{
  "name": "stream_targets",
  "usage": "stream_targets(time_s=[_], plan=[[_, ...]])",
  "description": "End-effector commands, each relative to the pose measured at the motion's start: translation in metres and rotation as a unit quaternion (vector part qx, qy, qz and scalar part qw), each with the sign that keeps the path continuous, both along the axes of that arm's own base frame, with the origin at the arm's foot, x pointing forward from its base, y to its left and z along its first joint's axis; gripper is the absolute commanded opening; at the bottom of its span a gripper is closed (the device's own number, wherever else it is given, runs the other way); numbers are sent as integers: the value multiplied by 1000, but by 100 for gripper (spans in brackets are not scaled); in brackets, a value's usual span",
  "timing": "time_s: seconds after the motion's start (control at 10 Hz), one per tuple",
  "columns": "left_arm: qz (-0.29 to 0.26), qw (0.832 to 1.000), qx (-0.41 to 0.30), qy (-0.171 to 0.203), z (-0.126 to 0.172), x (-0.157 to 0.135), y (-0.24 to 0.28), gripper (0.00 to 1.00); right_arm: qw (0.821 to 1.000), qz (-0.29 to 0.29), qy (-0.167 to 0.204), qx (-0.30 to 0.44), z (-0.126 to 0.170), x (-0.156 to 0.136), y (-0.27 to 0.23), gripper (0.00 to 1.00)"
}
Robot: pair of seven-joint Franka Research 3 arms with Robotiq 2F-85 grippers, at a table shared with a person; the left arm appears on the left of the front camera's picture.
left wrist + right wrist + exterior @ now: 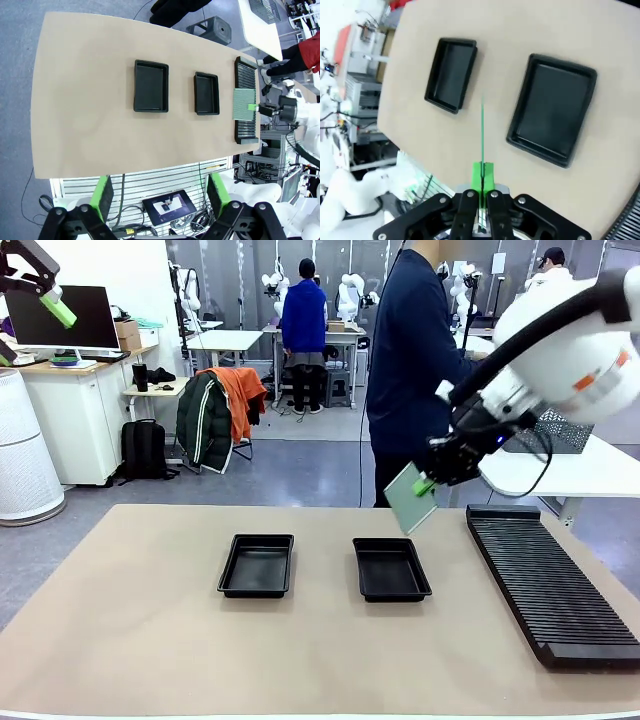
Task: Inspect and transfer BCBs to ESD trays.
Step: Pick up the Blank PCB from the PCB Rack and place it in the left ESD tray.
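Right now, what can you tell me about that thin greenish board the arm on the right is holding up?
The board is a thin, flat rectangle, pale grey-green. It hangs tilted in the air over the table's right side, near the long black rack. The right gripper is shut on one edge; nothing else touches it. Edge-on from that wrist, it looks like a thin line.
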State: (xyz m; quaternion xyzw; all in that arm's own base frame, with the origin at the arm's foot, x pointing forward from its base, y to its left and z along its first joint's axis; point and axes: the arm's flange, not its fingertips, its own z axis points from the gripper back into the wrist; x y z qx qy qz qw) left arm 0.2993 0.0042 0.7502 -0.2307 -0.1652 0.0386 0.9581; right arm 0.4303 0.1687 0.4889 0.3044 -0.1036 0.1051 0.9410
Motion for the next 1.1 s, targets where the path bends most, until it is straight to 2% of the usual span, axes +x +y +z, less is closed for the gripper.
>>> stream_targets(time_s=[0.0,0.3,0.6,1.0], plan=[[2,1000,0,-1,-1,0,0,100,997,-23,-22,64,-35,-9,36,2],[2,1000,0,-1,-1,0,0,100,991,-42,20,127,-96,2,89,2],[2,1000,0,-1,-1,0,0,100,982,-42,15,185,-143,23,145,2],[2,1000,0,-1,-1,0,0,100,979,-54,39,191,-176,58,201,2]])
